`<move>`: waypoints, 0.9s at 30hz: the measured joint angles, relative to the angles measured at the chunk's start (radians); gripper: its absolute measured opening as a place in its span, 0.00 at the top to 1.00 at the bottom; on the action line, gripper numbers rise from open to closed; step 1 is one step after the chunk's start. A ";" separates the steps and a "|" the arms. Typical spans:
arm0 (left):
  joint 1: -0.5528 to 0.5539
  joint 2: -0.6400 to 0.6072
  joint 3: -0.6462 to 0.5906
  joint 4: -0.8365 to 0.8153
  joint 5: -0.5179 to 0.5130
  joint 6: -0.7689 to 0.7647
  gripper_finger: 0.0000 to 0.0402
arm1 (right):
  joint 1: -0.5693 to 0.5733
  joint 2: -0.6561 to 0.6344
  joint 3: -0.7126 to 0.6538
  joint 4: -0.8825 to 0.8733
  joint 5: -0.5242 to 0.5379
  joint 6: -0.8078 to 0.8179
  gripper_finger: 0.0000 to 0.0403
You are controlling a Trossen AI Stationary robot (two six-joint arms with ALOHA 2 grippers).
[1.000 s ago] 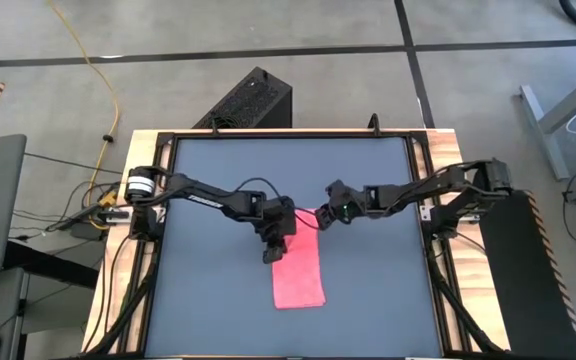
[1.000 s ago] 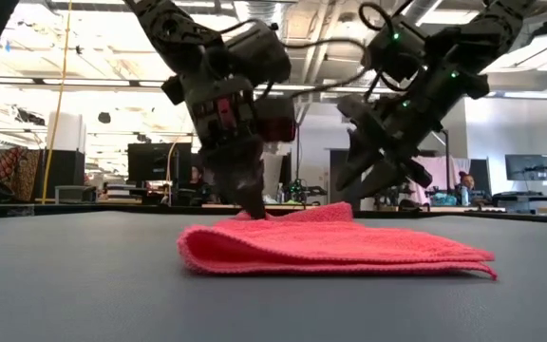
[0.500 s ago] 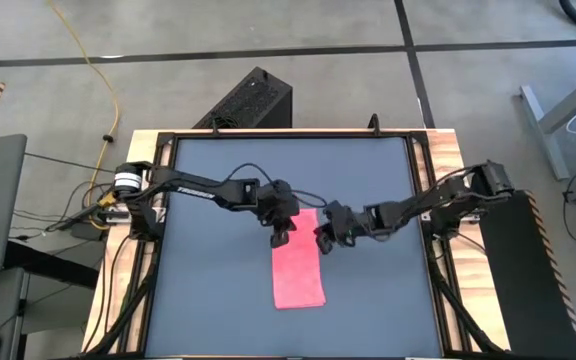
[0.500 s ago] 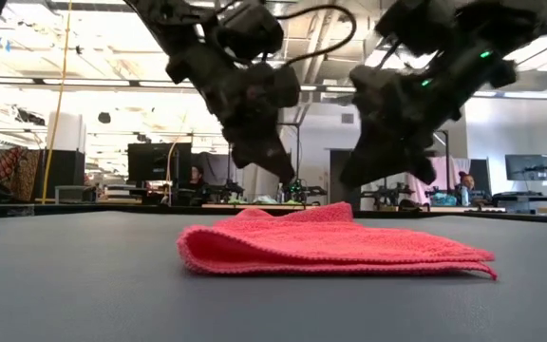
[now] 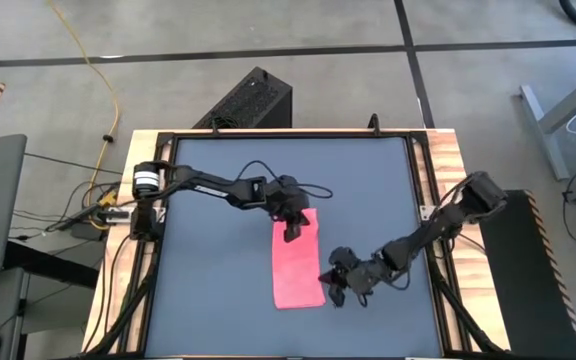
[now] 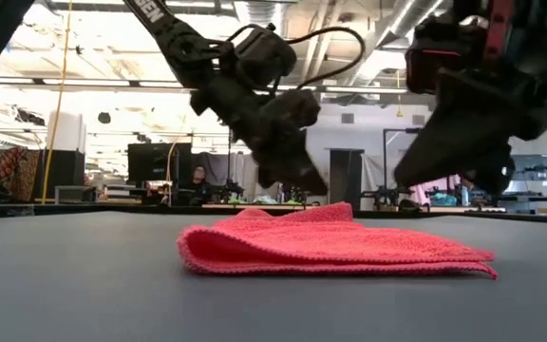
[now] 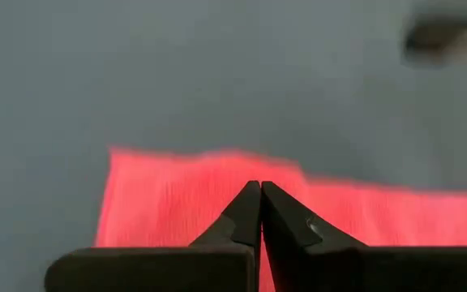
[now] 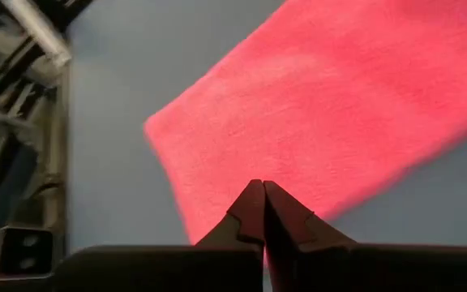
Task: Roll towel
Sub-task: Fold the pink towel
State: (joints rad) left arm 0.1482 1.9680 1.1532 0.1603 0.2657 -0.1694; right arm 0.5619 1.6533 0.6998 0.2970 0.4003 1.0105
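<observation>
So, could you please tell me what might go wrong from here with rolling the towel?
Both tools are shut and empty above the towel, so nothing is gripped. The right tool sits at the near right edge and may only nudge it. The left tool at the far end could bunch the folded layers.

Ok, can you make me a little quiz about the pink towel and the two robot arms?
1. True or false: the towel lies flat on the table, not rolled.
2. Which gripper is by the towel's near corner? A) left gripper B) right gripper
3. Fill in: both grippers are ____ and hold nothing.

Key: 1 true; 2 B; 3 shut
</observation>
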 joint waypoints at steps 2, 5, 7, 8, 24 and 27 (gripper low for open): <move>0.002 0.015 0.006 -0.006 0.006 0.001 1.00 | 0.020 0.045 0.028 -0.009 0.005 0.004 0.96; 0.003 0.070 0.035 0.001 0.037 0.000 1.00 | 0.029 0.104 0.071 -0.005 -0.022 0.009 0.95; 0.004 0.095 0.045 -0.033 0.059 -0.002 1.00 | 0.025 0.141 0.100 -0.009 -0.030 0.012 0.95; 0.004 0.116 0.059 -0.034 0.064 -0.002 1.00 | 0.027 0.155 0.110 -0.011 -0.036 0.013 0.95; 0.062 0.112 0.076 -0.098 -0.046 0.006 1.00 | 0.059 0.244 0.156 -0.016 -0.050 0.130 0.96; 0.075 0.112 0.075 -0.082 0.000 -0.008 1.00 | 0.057 0.243 0.156 -0.021 -0.055 0.131 0.96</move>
State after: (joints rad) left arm 0.2231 2.0796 1.2285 0.0786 0.2657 -0.1776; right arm 0.6186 1.8965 0.8562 0.2760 0.3454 1.1416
